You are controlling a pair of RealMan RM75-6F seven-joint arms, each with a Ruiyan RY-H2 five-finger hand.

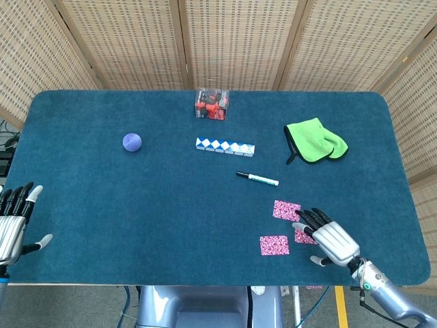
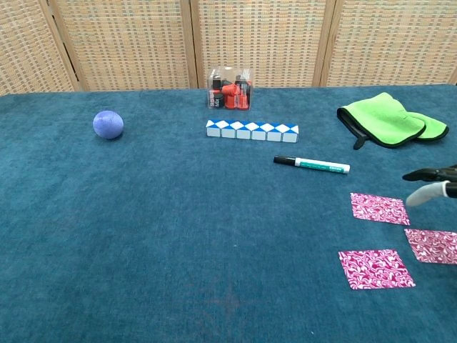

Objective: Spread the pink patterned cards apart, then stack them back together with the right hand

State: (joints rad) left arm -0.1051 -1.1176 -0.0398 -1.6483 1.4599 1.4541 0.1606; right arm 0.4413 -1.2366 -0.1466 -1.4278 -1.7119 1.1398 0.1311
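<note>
Pink patterned cards: three, lying flat and apart near the table's front right; far card (image 1: 287,210), near-left card (image 1: 274,244), right card (image 2: 431,245) partly under the right hand in the head view.
Right hand (image 1: 330,240): raised over the right card, fingers spread, holding nothing; only fingertips (image 2: 428,193) show at the chest view's right edge.
Left hand (image 1: 13,222): at the front left table edge, fingers apart, empty; cut off by the frame.
Open room: bare blue cloth (image 1: 157,212) left of the cards.
Clear box (image 1: 212,104): near the far edge, red and black items inside, hard to identify.
Other items: marker (image 1: 257,179), blue-white block strip (image 1: 224,145), purple ball (image 1: 132,141), green cloth (image 1: 315,141).
</note>
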